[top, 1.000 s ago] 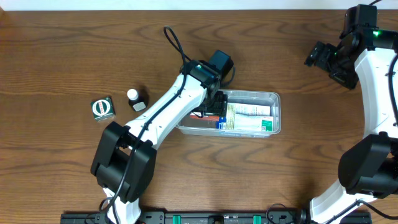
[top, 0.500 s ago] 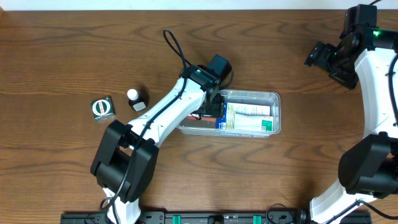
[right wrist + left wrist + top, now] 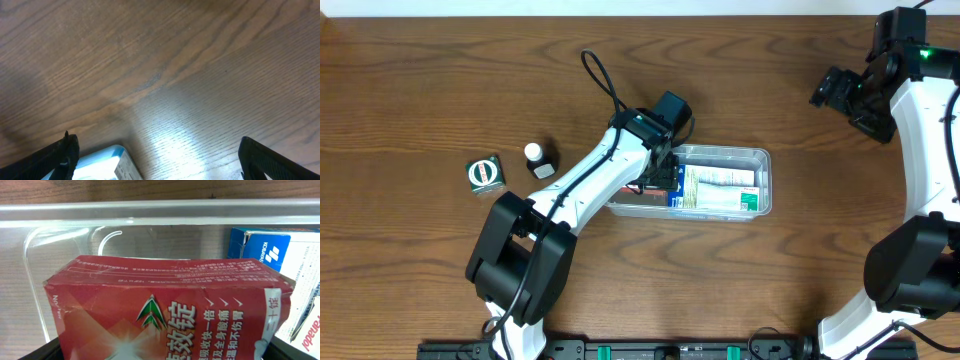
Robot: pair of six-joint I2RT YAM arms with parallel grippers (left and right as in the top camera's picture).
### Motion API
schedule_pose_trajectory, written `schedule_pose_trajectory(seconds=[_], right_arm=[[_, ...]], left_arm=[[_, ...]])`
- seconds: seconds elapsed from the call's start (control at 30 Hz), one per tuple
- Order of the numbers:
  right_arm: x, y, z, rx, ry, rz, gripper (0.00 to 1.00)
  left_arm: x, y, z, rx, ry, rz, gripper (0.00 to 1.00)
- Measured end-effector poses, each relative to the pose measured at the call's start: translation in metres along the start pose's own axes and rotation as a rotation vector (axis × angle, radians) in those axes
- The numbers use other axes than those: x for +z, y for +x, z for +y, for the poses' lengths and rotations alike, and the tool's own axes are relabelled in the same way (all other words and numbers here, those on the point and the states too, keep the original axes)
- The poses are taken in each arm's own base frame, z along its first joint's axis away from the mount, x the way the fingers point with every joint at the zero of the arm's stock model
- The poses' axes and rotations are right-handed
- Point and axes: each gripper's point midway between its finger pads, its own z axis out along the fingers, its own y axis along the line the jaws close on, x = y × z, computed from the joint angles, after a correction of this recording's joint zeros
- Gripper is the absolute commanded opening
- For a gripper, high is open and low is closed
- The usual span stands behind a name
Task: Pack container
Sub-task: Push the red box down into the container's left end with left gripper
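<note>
Clear container point(image 3: 761, 156) centre frame, red box point(image 3: 165, 310) above its left end

Your left gripper point(image 3: 660, 178) holds the red box across wide-set jaws. The container's long axis runs left–right; bare floor lies left of the blue-white box point(image 3: 260, 245). Your right gripper point(image 3: 825, 90): jaws wide, empty, upper right, well apart.

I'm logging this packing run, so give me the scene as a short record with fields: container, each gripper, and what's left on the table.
container: clear, holds a white and green box and a blue box
left gripper: at the container's left end, closed on a red box
right gripper: open, empty, away from the container
outside container: small bottle, small green box
</note>
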Motion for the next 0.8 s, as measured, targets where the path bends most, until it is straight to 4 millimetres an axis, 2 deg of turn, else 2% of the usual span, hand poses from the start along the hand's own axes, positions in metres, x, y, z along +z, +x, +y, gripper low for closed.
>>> schedule_pose_trajectory(seconds=[0.2,0.43,0.8], right_arm=[[0.0,0.0,0.0,0.0,0.0,0.0,0.99],[0.0,0.0,0.0,0.0,0.0,0.0,0.99],[0.0,0.0,0.0,0.0,0.0,0.0,0.99]], left_arm=[[0.006,0.001,0.001,0.001,-0.011,0.012,0.85],[0.034,0.007,0.003,0.002,-0.047,0.064,0.85],[0.034,0.002,0.002,0.0,-0.044,0.046,0.86]])
